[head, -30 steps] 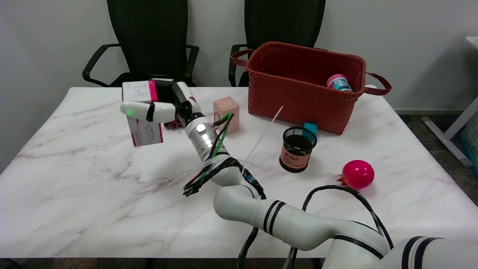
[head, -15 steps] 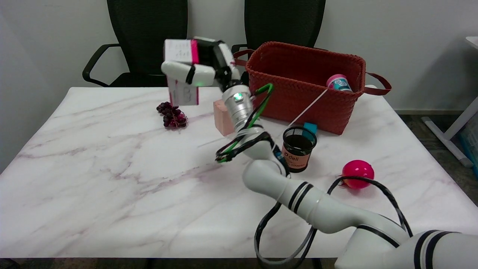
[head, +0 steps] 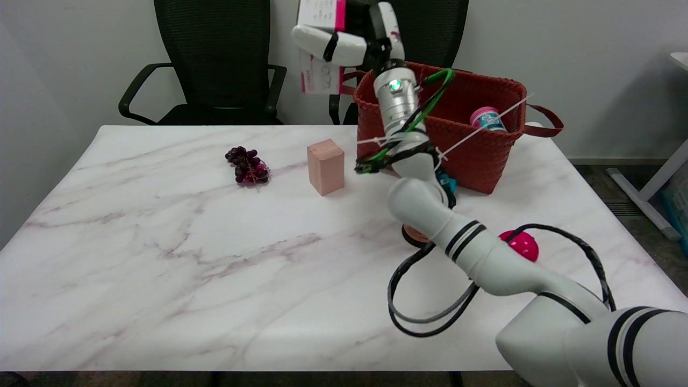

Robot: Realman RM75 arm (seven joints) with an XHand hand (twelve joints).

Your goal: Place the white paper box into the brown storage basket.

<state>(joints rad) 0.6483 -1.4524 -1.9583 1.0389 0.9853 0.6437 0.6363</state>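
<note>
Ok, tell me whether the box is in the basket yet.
Not yet. The right hand holds the box in the air, up beside the basket's left rim, not inside.
</note>
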